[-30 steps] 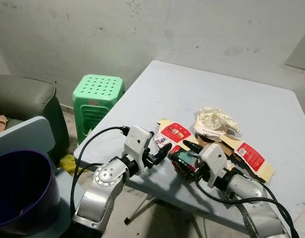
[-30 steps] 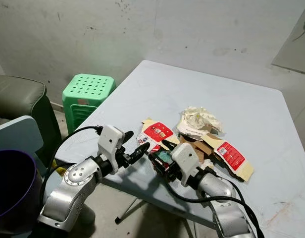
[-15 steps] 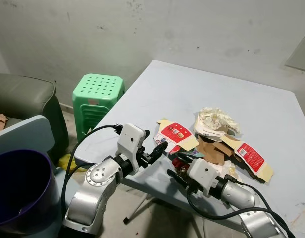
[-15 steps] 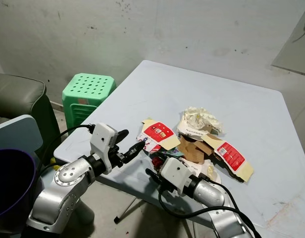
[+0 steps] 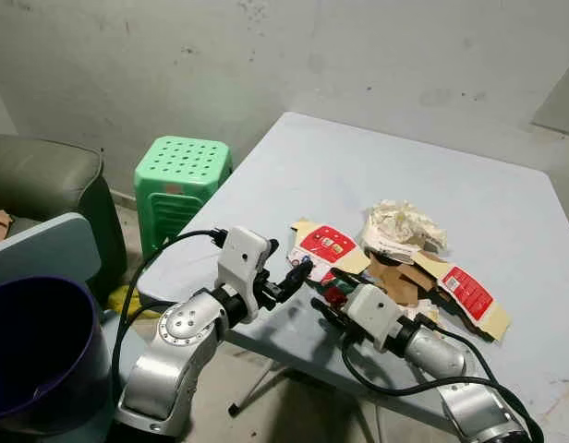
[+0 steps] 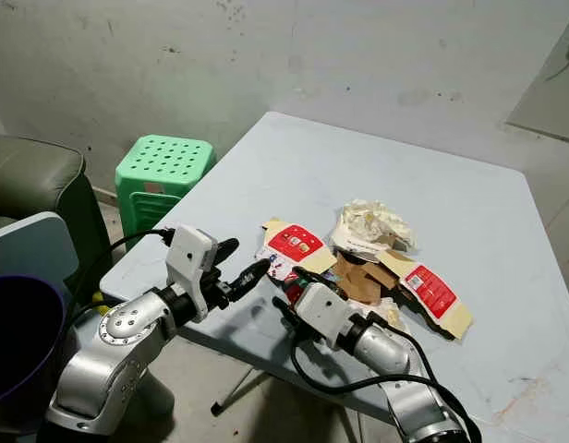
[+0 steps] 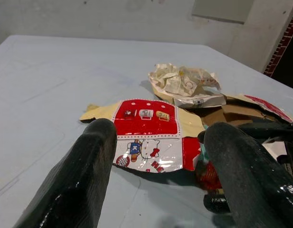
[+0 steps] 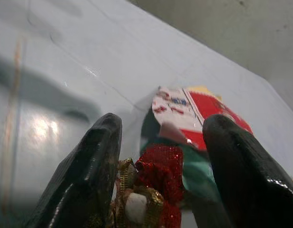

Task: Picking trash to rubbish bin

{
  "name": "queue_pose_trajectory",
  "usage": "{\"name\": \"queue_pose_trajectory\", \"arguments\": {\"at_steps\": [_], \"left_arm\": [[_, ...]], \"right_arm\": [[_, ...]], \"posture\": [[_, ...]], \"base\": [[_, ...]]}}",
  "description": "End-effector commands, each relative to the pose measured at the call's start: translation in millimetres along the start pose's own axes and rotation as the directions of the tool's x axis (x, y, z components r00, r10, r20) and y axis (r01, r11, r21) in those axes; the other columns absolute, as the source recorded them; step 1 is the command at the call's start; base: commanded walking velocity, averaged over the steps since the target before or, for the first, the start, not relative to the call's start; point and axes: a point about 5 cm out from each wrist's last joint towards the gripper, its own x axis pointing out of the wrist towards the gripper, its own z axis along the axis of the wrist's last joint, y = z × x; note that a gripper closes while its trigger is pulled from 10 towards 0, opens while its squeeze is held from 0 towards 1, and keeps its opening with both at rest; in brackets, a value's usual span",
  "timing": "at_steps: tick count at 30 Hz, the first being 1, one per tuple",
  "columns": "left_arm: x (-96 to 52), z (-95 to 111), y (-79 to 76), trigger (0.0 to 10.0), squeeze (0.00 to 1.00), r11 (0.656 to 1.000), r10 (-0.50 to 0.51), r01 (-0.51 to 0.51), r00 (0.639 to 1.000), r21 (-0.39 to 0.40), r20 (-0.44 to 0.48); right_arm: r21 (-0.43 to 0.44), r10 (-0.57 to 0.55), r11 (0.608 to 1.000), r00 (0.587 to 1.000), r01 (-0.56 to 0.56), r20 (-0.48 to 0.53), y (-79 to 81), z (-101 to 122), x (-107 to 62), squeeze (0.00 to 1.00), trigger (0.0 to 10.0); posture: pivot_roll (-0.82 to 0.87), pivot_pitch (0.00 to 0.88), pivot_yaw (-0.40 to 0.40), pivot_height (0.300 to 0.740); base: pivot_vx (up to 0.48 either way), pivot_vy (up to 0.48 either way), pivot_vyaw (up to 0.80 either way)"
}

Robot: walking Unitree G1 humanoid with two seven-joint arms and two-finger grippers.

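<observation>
Straddling a glittery red wrapper [image 8: 158, 173], right hand [image 8: 161, 156] gapes.

We take this for a plain room in a home, rough and unfinished. The wall [image 5: 174, 65] is bare, stained grey plaster. A pale folding worktop [image 5: 358, 175] carries snack wrappers [image 5: 326, 247] and crumpled paper [image 5: 400, 224]. Beside it stand a green plastic stool [image 5: 181, 175], the arm of a dark sofa [image 5: 44, 180] and a purple rubbish bin [image 5: 40, 346] on a chair.
</observation>
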Motion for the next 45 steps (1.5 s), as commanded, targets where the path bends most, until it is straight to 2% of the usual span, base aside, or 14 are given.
{"name": "queue_pose_trajectory", "arguments": {"at_steps": [1, 4, 6, 9, 10, 11, 12, 13, 14, 45], "left_arm": [[0.1, 4.7, -3.1, 10.0, 0.00, 1.000, -0.007, 0.007, 1.000, 0.004, 0.014], [0.8, 5.2, -2.3, 10.0, 0.00, 1.000, -0.004, 0.004, 1.000, 0.006, 0.015], [1.2, 5.4, -2.3, 10.0, 0.00, 1.000, -0.003, 0.003, 1.000, 0.005, 0.015], [1.3, 5.6, -2.7, 10.0, 0.00, 1.000, -0.003, 0.003, 1.000, 0.004, 0.015], [1.3, 5.5, -2.9, 10.0, 0.00, 1.000, -0.004, 0.004, 1.000, 0.004, 0.015], [1.2, 5.4, -3.1, 10.0, 0.00, 1.000, -0.004, 0.004, 1.000, 0.004, 0.014], [1.2, 5.5, -3.4, 10.0, 0.00, 1.000, -0.005, 0.005, 1.000, 0.004, 0.014], [1.2, 5.6, -3.5, 10.0, 0.00, 1.000, -0.005, 0.005, 1.000, 0.003, 0.014], [1.1, 5.5, -3.5, 10.0, 0.00, 1.000, -0.005, 0.005, 1.000, 0.003, 0.013], [3.5, 5.0, -4.7, 10.0, 0.00, 1.000, 0.001, -0.001, 1.000, -0.009, 0.017]], "right_arm": [[-0.033, -0.019, 0.999, 1.000, 0.018, -0.010, -4.1, -0.9, 0.8, 0.00, 10.0], [-0.092, -0.080, 0.993, 0.993, 0.072, -0.091, -6.2, -8.3, 3.1, 0.00, 10.0], [-0.125, -0.112, 0.987, 0.989, 0.100, -0.096, -6.9, -8.8, 3.2, 0.00, 10.0], [-0.129, -0.131, 0.985, 0.987, 0.118, -0.097, -7.3, -9.2, 3.0, 0.00, 9.8], [-0.127, -0.138, 0.984, 0.985, 0.124, -0.106, -7.3, -10.1, 3.2, 0.00, 8.8], [-0.129, -0.146, 0.983, 0.983, 0.131, -0.111, -7.2, -10.7, 3.5, 0.00, 5.1], [-0.129, -0.150, 0.982, 0.982, 0.135, -0.113, -7.0, -10.7, 3.7, 0.00, 4.0], [-0.131, -0.155, 0.981, 0.981, 0.140, -0.115, -6.7, -10.8, 4.1, 0.00, 4.0], [-0.128, -0.164, 0.980, 0.980, 0.150, -0.111, -6.4, -10.1, 4.4, 0.00, 0.0], [-0.106, -0.167, 0.982, 0.978, 0.154, -0.126, -3.4, -11.7, 3.7, 0.00, 0.0]], "posture": [[-0.01, 0.000, -0.100, 0.740], [-0.01, 0.000, -0.099, 0.740], [-0.01, 0.000, -0.098, 0.740], [-0.01, 0.000, -0.099, 0.740], [-0.01, 0.000, -0.099, 0.740], [-0.01, 0.000, -0.099, 0.740], [-0.01, 0.000, -0.099, 0.740], [-0.01, 0.000, -0.099, 0.740], [-0.01, 0.000, -0.098, 0.740], [-0.01, 0.000, -0.105, 0.740]], "base": [[0.000, 0.000, 0.00], [0.000, 0.000, 0.00], [0.000, 0.000, 0.00], [0.000, 0.000, 0.00], [0.000, 0.000, 0.00], [0.000, 0.000, 0.00], [0.000, 0.000, 0.00], [0.000, 0.000, 0.00], [0.000, 0.000, 0.00], [0.000, 0.000, 0.00]]}}
